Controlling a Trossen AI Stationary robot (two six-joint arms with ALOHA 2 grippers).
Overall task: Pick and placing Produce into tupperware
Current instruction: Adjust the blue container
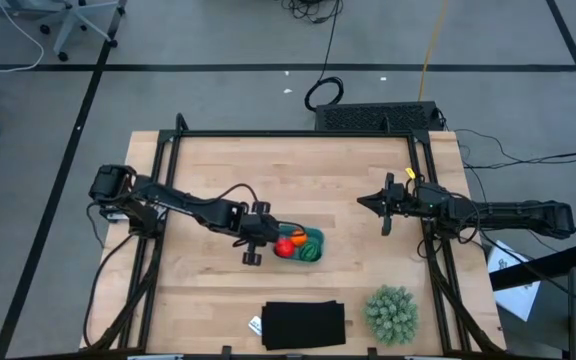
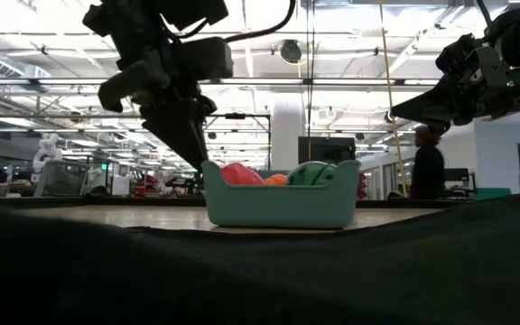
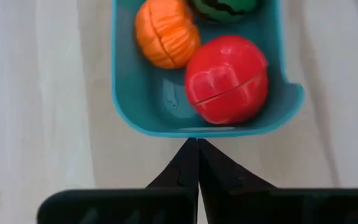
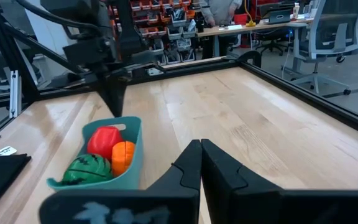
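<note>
- Below us, the wooden table (image 1: 218, 170) carries everything, and our 2 dark arms reach in over it from either side.
- Our left arm stretches toward the middle of the table, and our left gripper (image 1: 253, 243) hangs just beside the short end of the container; in the left wrist view its 2 fingers (image 3: 188, 171) are pressed together with nothing between them, the tips just short of the container's rim.
- Our right arm waits well apart on the right side of the table, our right gripper (image 1: 370, 203) raised over bare wood, its fingers (image 4: 191, 165) likewise closed flat against each other and empty.
- A black flat rectangle (image 1: 303, 325) lies near the front edge of the table, and a pale green spiky ball (image 1: 390, 313) sits to its right.
- Our teal container (image 1: 313, 250) rests upright on the table near its middle, between the 2 grippers.
- All 3 pieces of produce lie inside it: the red one (image 3: 227, 79) nearest our left gripper, the orange one (image 3: 165, 32) touching it, and the dark green one (image 4: 89, 168) at the far end.
- At table height, a person (image 2: 426, 162) stands in the room behind.
</note>
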